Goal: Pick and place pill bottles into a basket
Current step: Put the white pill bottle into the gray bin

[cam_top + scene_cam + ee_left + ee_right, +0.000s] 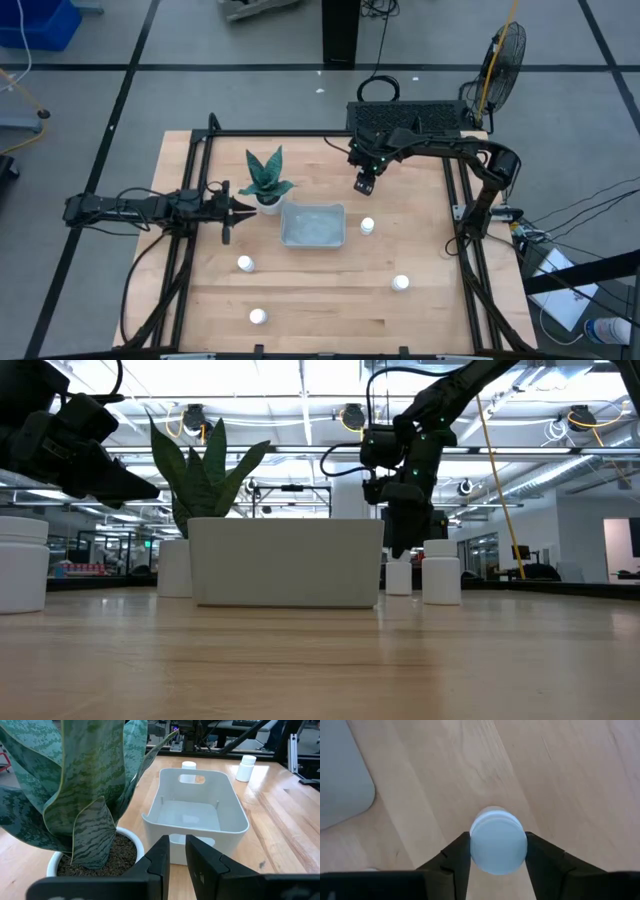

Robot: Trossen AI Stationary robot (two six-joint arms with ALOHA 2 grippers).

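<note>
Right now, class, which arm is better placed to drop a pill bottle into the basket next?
The right. Its gripper has a pill bottle between its fingers, close beside the basket. The left gripper is empty, over by the plant.

High view: down at a slant, far, over whole surface (330, 290) and both arms. Low view: level at surface height, close to basket (285, 563), facing room behind. Left wrist view: forward, near plant (90, 785) and basket. Right wrist view: straight down, very close on 1 bottle (498, 843). Basket shared by all 4 views.
</note>
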